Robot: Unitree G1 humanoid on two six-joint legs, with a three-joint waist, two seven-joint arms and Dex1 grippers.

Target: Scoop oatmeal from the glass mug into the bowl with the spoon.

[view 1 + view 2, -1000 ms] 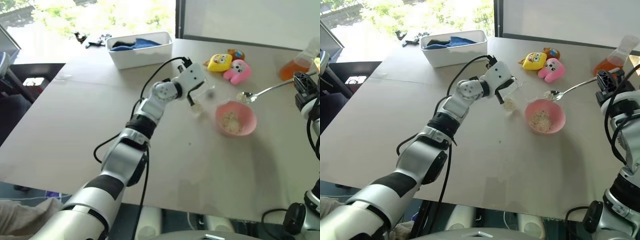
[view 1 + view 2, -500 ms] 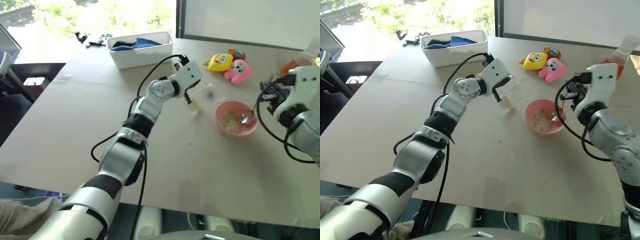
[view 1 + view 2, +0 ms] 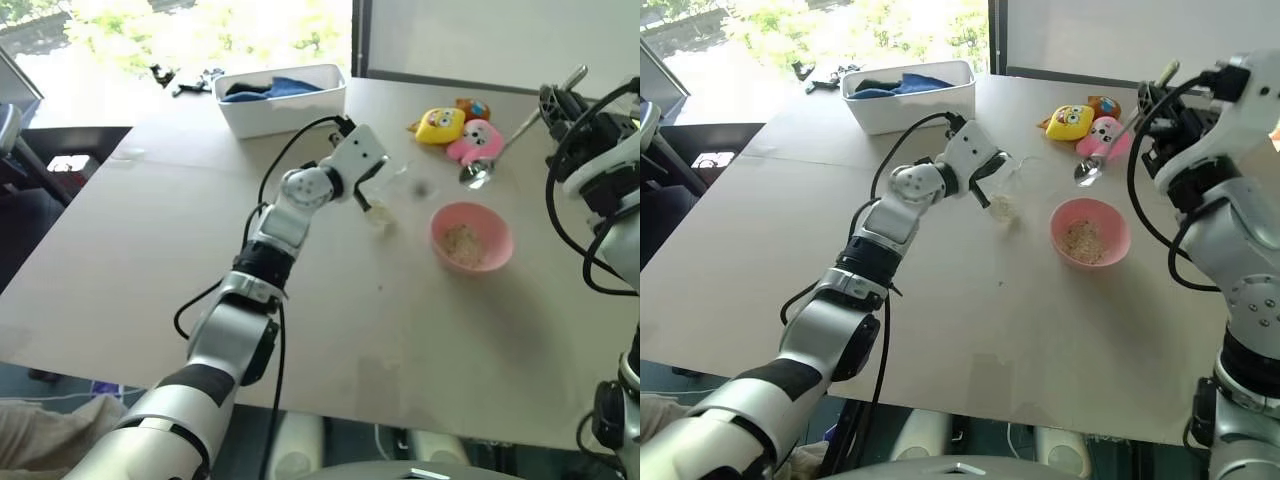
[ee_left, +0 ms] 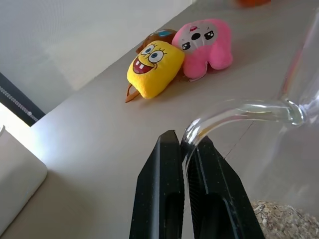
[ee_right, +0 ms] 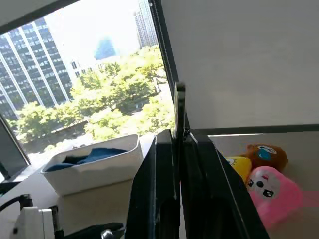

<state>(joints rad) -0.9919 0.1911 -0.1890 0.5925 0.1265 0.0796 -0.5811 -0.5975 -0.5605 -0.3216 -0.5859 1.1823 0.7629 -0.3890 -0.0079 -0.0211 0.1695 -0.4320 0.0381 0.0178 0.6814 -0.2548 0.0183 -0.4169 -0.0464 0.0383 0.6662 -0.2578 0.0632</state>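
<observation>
A white tub (image 3: 282,100) of blue cloth (image 3: 275,87) sits far back; yellow (image 3: 440,124), pink (image 3: 476,140) and brown (image 3: 472,106) plush toys cluster together.

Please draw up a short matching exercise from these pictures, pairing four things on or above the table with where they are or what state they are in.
Things:
1. spoon
2. glass mug
3. bowl
4. white tub

Descriptions:
A. stands on the table with oatmeal inside
B. gripped by its handle in the left hand
C. holds blue cloth at the table's far side
D. held up in the air by the right hand, above the table

Pairs: 1-D, 2-B, 3-A, 4-C
</observation>
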